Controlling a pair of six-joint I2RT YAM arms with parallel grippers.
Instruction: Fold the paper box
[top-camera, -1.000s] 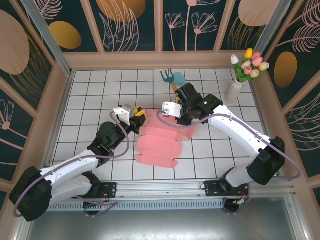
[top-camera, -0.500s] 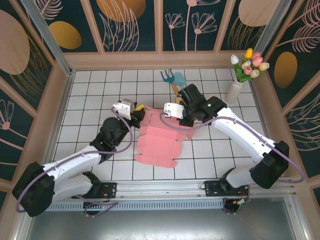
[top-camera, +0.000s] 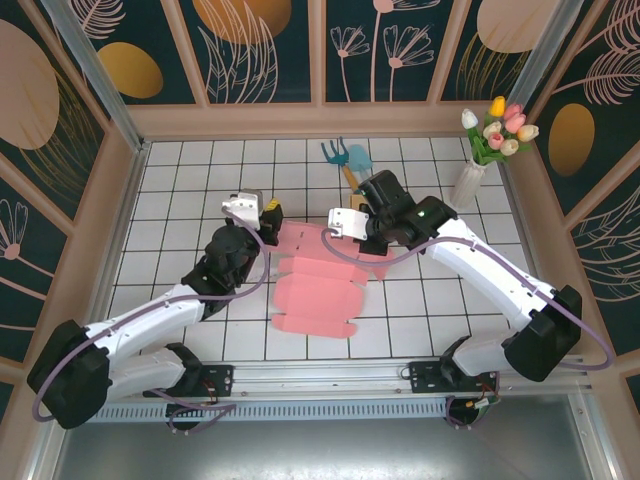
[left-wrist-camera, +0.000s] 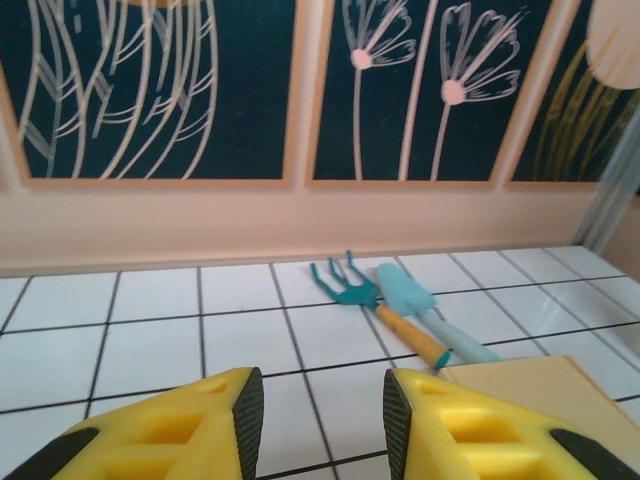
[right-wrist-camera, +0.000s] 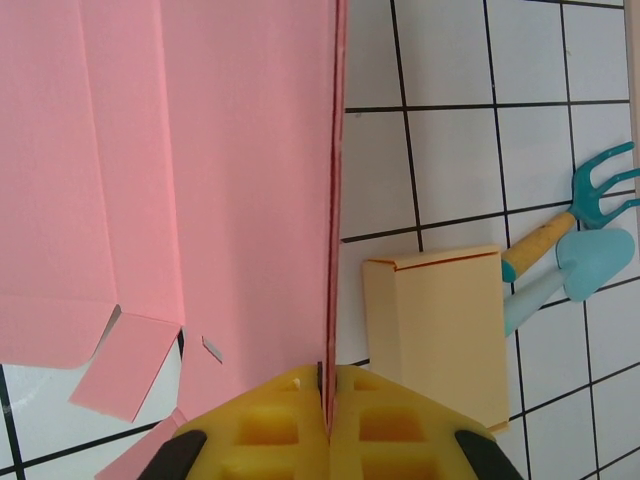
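Nearest me, the pink paper box (top-camera: 315, 295) lies mid-table as one mostly flat, notched blank, creased across, with small tabs along its near edge. Its far end runs under the right arm from above, so I can't trace the outline there.

On the right wrist camera, the right gripper (right-wrist-camera: 327, 385) is clamped fully closed on a thin pink panel that stands on edge, with the rest of the sheet flat to its left.

The left gripper (top-camera: 272, 218) hovers just left of the blank's far corner. Its yellow fingers (left-wrist-camera: 190, 430) are partly apart with nothing between them.

Just past the blank there's one tan carton (right-wrist-camera: 440, 330), cut off at the frame edge in the left wrist view and covered by the right arm from above.

Farther back are two garden tools: one teal rake (top-camera: 335, 152) and one pale blue trowel (top-camera: 358, 155), its handle partly behind the carton.

Far right is one white vase (top-camera: 468, 183) of tulips (top-camera: 498, 128); I can't count the blooms cleanly.
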